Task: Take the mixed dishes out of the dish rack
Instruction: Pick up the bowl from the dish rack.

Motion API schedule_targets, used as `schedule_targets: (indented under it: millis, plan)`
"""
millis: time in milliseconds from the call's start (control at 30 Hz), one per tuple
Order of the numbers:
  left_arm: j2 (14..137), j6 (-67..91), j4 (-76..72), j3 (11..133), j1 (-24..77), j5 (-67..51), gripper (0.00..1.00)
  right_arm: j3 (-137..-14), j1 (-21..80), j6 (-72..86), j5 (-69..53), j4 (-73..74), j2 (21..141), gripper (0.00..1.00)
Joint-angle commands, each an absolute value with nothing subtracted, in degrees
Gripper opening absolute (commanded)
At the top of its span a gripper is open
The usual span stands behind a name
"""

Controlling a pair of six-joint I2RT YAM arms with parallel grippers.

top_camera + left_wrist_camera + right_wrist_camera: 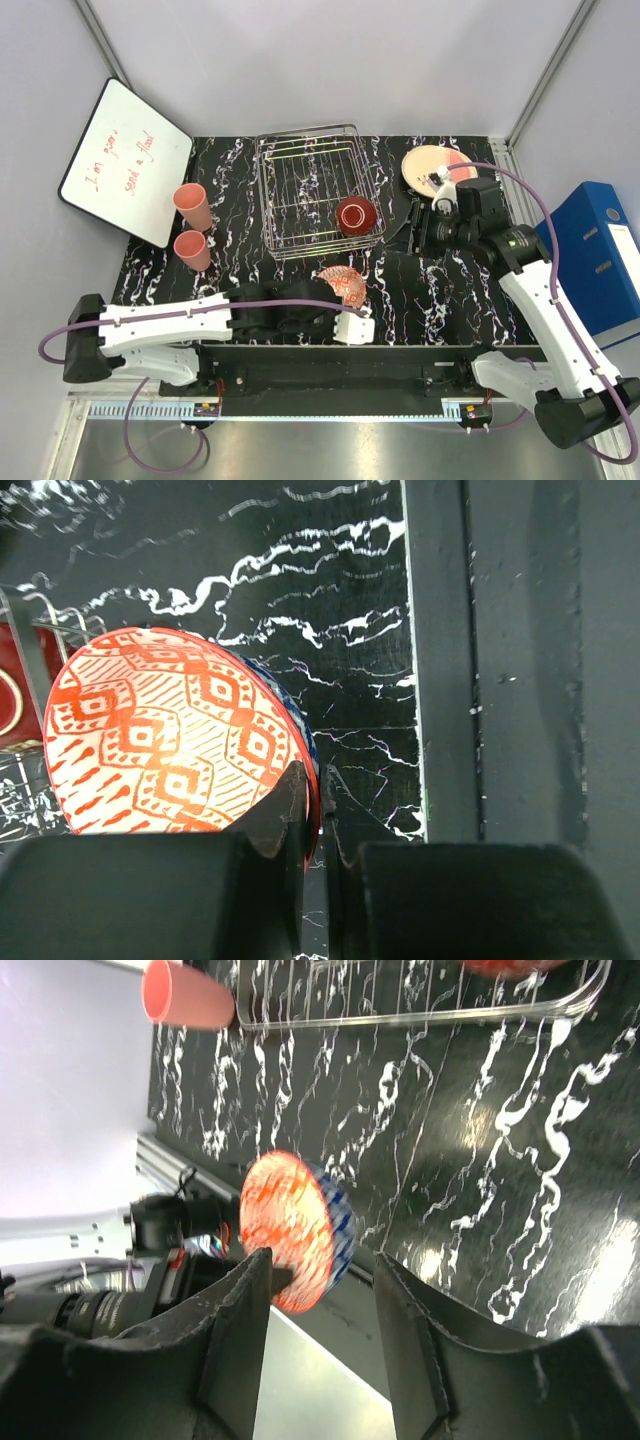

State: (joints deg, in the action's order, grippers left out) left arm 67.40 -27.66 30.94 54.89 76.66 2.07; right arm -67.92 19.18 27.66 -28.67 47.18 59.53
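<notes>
Patterned bowl (170,745): rim pinched between the left fingers (285,820), which stand narrow, one against the orange-patterned inside and one on the blue outside. It is tilted on edge, between the near side of the dish rack (300,180) and the near edge of the counter (440,290). Whether it touches the counter cannot be told. The counter's near edge runs just beside these fingers.

Right fingers (240,1310) stand half apart with nothing between them, over the counter just right of the rack.

A red bowl (355,214) sits in the rack's near right corner, close behind the gripped dish. Two pink cups (192,208) stand left of the rack, apart from it. A cream plate (428,163) lies right of the rack, partly hidden by the right arm. Marbled counter shows bare between the rack's near side and the right arm's base.

A whiteboard (125,160) leans at the far left corner. A blue binder (595,255) stands beyond the right edge.
</notes>
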Motion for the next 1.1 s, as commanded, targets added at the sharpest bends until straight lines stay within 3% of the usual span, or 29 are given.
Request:
schedule_targets:
  millis: [0, 433, 833, 900, 967, 1000, 1033, 1067]
  plan:
    - [68.1, -30.9, 23.0, 56.3, 75.2, 2.1, 0.0, -68.2, 22.3, 27.3, -25.9, 50.0, 58.6, 0.53]
    - [72.2, -33.5, 23.1, 61.1, 73.7, 0.4, 0.0, -62.4, 34.2, 29.4, -17.8, 48.3, 63.8, 0.56]
    - [70.8, -32.3, 23.0, 61.0, 73.7, -1.6, 0.0, -60.6, 36.0, 30.0, -16.1, 42.0, 70.5, 0.56]
    - [70.7, -32.1, 23.0, 60.9, 73.7, -1.8, 0.0, -60.6, 36.1, 30.1, -16.3, 41.1, 72.1, 0.47]
    - [70.7, -32.0, 23.0, 60.9, 73.7, -1.5, 0.0, -60.4, 36.1, 30.3, -16.4, 40.1, 72.8, 0.26]
    - [70.4, -32.0, 23.0, 60.9, 73.7, -1.4, 0.0, -60.3, 36.1, 30.3, -16.5, 40.0, 73.5, 0.1]
    - [70.3, -31.9, 23.0, 60.8, 73.8, -1.2, 0.0, -60.2, 36.1, 30.5, -16.3, 39.6, 73.6, 0.0]
    - [70.1, -32.0, 23.0, 60.8, 73.8, -1.0, 0.0, -59.9, 36.1, 30.8, -16.2, 39.5, 73.7, 0.0]
